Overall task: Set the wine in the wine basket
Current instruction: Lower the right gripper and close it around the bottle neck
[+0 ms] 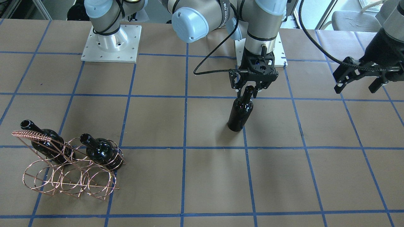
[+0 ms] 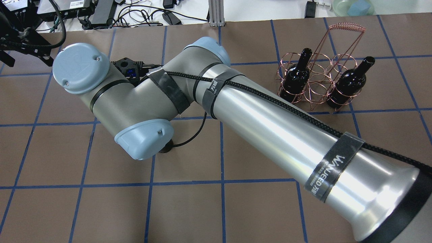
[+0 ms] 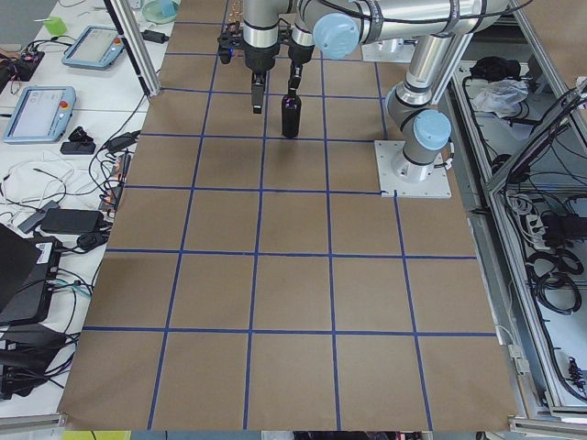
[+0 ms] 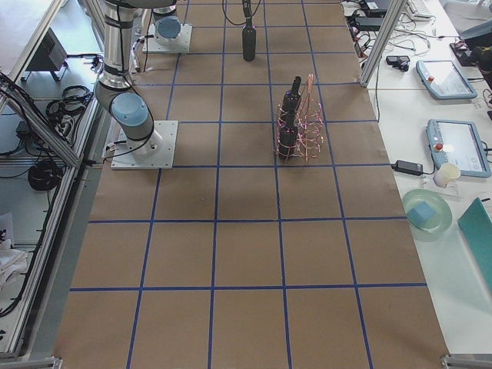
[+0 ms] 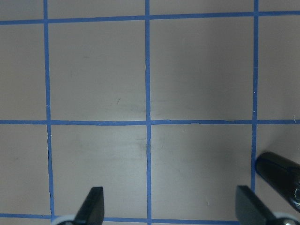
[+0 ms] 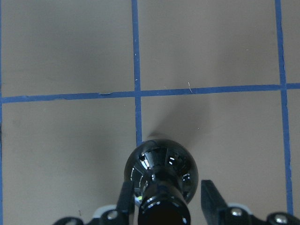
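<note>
A glossy black wine bottle (image 1: 240, 112) stands upright on the brown table near its middle. My right gripper (image 1: 248, 91) is down over its neck, one finger on each side. In the right wrist view the bottle neck (image 6: 164, 206) sits between the fingers (image 6: 212, 199) with a small gap on one side, so this gripper (image 6: 166, 194) is open. My left gripper (image 1: 356, 86) hangs open and empty off to the side. The left wrist view shows its spread fingers (image 5: 93, 206) and the bottle's lower end. The copper wire wine basket (image 1: 69, 170) holds two more bottles (image 2: 297, 76) (image 2: 349, 84) in its outer loops.
The right arm's big silver forearm (image 2: 270, 128) crosses the overhead view and hides the free bottle there. The arms' white base plates (image 1: 110, 44) stand at the robot's edge. Blue tape lines grid the table. The basket also shows in the exterior right view (image 4: 300, 119).
</note>
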